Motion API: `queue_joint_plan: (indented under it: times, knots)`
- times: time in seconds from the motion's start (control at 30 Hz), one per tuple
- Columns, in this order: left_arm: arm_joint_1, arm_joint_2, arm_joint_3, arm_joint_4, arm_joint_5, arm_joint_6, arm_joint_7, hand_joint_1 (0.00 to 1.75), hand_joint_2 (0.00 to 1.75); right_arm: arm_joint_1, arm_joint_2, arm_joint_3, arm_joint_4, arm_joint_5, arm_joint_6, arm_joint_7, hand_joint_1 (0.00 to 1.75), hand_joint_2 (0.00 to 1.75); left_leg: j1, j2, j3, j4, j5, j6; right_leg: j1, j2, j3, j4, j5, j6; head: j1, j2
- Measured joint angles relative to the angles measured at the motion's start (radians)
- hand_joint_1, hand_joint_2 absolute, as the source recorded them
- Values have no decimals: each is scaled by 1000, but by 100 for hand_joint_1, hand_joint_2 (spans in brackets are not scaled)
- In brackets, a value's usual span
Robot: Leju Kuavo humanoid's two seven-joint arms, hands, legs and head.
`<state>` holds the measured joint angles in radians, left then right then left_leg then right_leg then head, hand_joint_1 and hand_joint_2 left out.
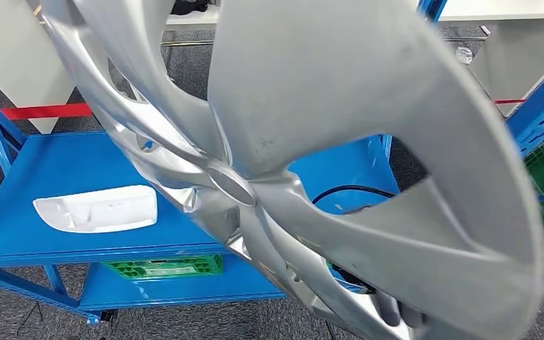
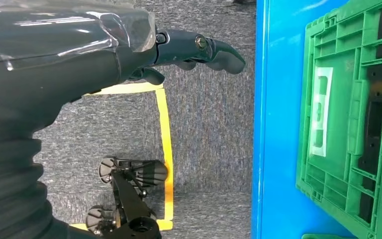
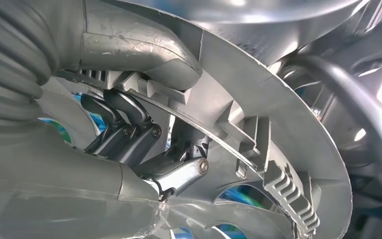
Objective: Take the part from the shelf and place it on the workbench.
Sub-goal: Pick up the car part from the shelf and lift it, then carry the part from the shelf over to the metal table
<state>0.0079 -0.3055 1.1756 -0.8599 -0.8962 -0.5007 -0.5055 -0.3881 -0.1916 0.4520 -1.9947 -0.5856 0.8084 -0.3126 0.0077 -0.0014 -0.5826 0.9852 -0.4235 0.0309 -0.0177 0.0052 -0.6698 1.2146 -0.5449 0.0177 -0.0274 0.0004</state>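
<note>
R hand (image 3: 144, 134): thumb on one face of wheel cover (image 3: 258, 99) rim, dark fingers (image 3: 124, 107) curled behind, gripping. L hand (image 2: 179, 52): holds nothing, fingers slightly bent, above the floor.

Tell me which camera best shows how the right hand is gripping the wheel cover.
The right wrist view: the thumb presses one face of the wheel cover near its rim, and the dark fingers curl behind it. The head view shows the cover's front, blurred and close. The left wrist view shows none of the cover.

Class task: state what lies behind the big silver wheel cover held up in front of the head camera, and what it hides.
Behind the wheel cover: a blue shelf bearing a white part, a green crate below. The shelf's right half is mostly hidden.
</note>
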Motion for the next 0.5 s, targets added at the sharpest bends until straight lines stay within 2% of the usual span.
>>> queue_joint_plan:
  times: [0.03,0.07,0.1,0.13,0.2,0.23,0.27,0.33,0.37,0.4,0.43,0.47,0.5]
  knots:
    - [-1,2,-3,2,1,1,0,0,175,-2,-1,0,-8,12,-6,-7,171,175,0,0,-3,6,-1,-3,-4,-2,41,-76,23,8,0,0]
    - [-2,3,-6,4,2,3,0,0,175,-2,-1,-1,-16,30,-13,-17,171,175,-2,-1,-8,13,-2,-8,-6,-2,73,-138,44,10,0,0]
    - [-3,6,-9,5,3,5,0,0,175,-1,-1,-3,-21,47,-19,-25,171,175,-3,-2,-13,20,-2,-14,-6,-1,94,-178,57,7,-1,0]
    - [-3,8,-11,6,4,6,0,0,175,0,-1,-4,-25,61,-24,-32,171,175,-5,-2,-18,24,-1,-21,-4,0,99,-191,63,0,-1,0]
    - [-3,11,-15,7,4,8,0,0,175,6,-2,-7,-31,86,-34,-37,171,175,-3,-2,-24,27,5,-33,-2,2,92,-189,74,-15,-1,0]
    - [-3,13,-17,7,5,8,0,0,175,10,-2,-8,-33,103,-38,-38,171,175,-1,-2,-29,33,-2,-39,-4,1,88,-189,79,-22,-2,0]
    - [-4,15,-20,7,6,9,0,0,175,14,-2,-9,-35,122,-41,-40,171,175,1,-1,-37,54,-23,-44,-6,0,84,-190,85,-30,-3,0]
    - [-4,21,-27,7,10,9,3,0,175,22,-3,-9,-36,160,-41,-51,171,175,4,0,-73,155,-103,-54,-7,-1,70,-191,97,-39,-5,0]
    - [-4,24,-30,7,14,10,6,0,175,27,-4,-9,-36,175,-41,-59,171,175,5,0,-95,224,-146,-57,-6,-2,61,-190,104,-41,-6,0]
    - [-4,27,-33,6,18,10,10,0,175,30,-5,-9,-35,188,-41,-67,171,175,5,0,-109,281,-176,-58,-4,-2,51,-190,111,-41,-6,0]
    - [-4,29,-35,5,21,10,13,0,175,33,-6,-9,-35,196,-40,-74,171,175,5,0,-109,307,-189,-58,-2,-2,41,-190,119,-41,-6,0]
    - [-4,31,-38,3,23,11,16,0,175,34,-7,-9,-35,201,-40,-80,171,175,5,0,-87,292,-184,-55,-1,-2,31,-189,127,-40,-6,0]
    - [-4,32,-41,1,24,11,17,0,175,35,-8,-9,-35,204,-40,-84,171,175,4,0,-44,235,-165,-50,1,-1,22,-190,135,-39,-6,0]
